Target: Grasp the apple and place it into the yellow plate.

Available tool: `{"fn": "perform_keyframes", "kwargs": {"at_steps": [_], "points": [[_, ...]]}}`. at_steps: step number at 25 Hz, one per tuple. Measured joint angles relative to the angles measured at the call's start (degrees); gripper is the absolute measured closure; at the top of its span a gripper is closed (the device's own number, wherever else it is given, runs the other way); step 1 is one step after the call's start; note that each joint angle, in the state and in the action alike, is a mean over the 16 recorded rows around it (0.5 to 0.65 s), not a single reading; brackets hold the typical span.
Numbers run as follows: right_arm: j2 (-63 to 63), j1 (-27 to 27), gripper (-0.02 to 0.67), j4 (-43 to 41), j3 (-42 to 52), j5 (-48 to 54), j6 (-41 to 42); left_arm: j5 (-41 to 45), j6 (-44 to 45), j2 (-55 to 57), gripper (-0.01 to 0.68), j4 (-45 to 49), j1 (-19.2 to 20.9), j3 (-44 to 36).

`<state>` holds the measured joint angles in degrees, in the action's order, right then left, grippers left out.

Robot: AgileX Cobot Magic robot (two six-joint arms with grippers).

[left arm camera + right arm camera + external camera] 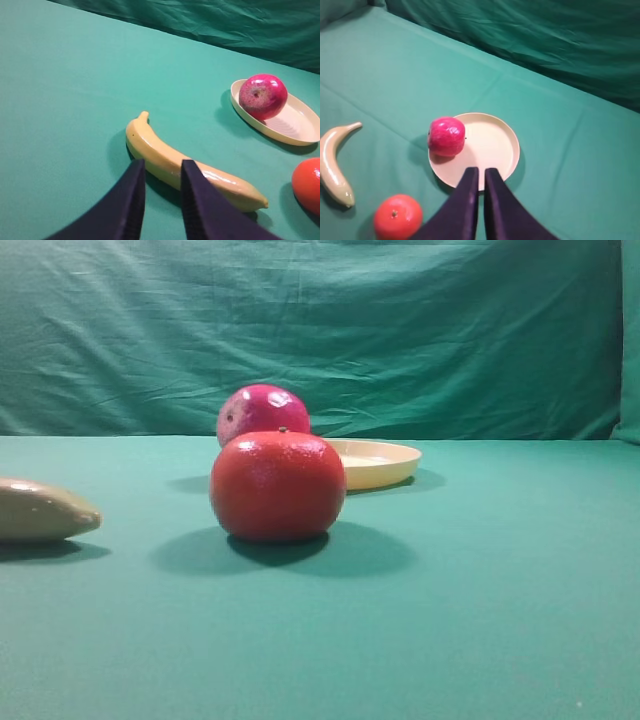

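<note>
Right claw [479,172] pressed together, empty, hanging over the near rim of the yellow plate [495,145]; left claw [162,167] slightly spread above the banana [165,162]. The apple [446,136] — glossy, smooth, round — sits on the plate's edge and could, by its roundness, roll off onto the green cloth worktop [570,150]. The orange [397,216] is glossy and dimpled.

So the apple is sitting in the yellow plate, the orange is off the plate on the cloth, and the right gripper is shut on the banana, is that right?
Not quite. The right gripper is shut on nothing; in the right wrist view its fingers hang closed above the yellow plate, and the banana lies apart on the cloth. The rest holds: the apple sits in the plate at its edge and the orange rests off it.
</note>
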<state>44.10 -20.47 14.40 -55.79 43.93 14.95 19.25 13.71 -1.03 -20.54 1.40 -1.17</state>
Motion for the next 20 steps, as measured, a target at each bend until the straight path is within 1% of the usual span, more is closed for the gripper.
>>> {"fn": "perform_keyframes", "kwargs": {"at_steps": [5, 9, 14, 20], "points": [[-11.9, 0.0, 0.649, -0.4, 6.7, 1.3, -0.1, 0.0, 0.0, 0.0, 0.516, 0.0, 0.0, 0.0], [-18.4, 0.0, 0.649, -1.4, 10.2, 2.0, -0.5, 0.0, 0.0, 0.0, 0.516, 0.0, 0.0, 0.0], [-22.9, 0.3, 0.649, -4.4, 14.4, 0.9, -2.9, 0.0, 0.0, 0.0, 0.516, 0.0, 0.0, 0.0], [-26.5, 2.2, 0.649, -8.6, 21.8, -4.1, -6.6, 0.0, 0.0, 0.0, 0.516, 0.0, 0.0, 0.0]]}}
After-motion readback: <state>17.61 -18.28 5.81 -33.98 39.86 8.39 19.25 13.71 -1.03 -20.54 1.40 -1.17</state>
